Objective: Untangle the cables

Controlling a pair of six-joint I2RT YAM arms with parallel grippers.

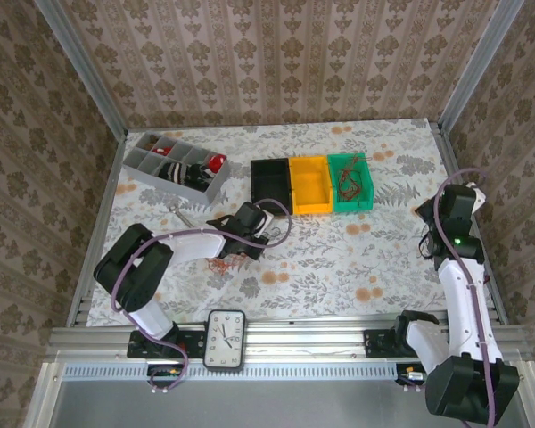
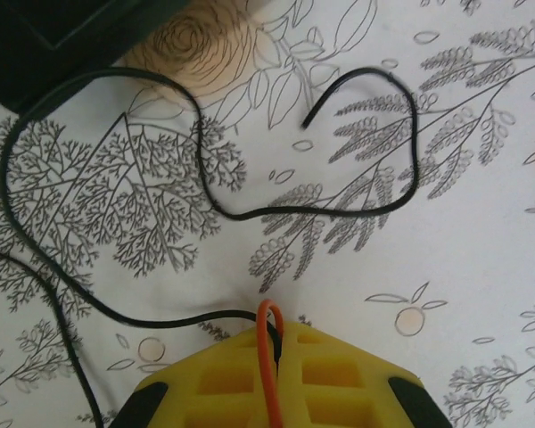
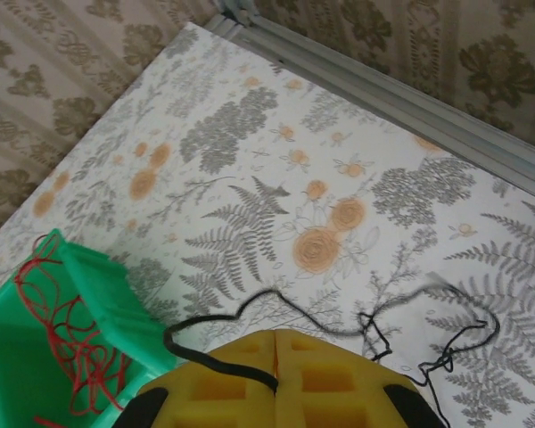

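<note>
My left gripper [image 2: 281, 332] has its yellow fingers shut on an orange cable [image 2: 268, 357] that loops out at the tips, with a black cable [image 2: 250, 214] pinched beside it. That black cable winds over the tablecloth toward the black bin [image 2: 53, 36]. From above, the left gripper [image 1: 260, 225] lies low just in front of the bins, with a small reddish cable bundle [image 1: 221, 261] beside its arm. My right gripper [image 3: 275, 339] is shut on another black cable [image 3: 339, 323], which dangles above the cloth. It hangs raised at the right [image 1: 426, 212]. Red cables [image 3: 62, 348] lie in the green bin [image 3: 107, 294].
Black [image 1: 269, 183], yellow [image 1: 309, 185] and green [image 1: 351, 184] bins stand side by side at the centre back. A grey compartment tray [image 1: 172, 163] with small parts sits at the back left. A clock [image 1: 226, 339] rests on the near rail. Metal frame posts border the table.
</note>
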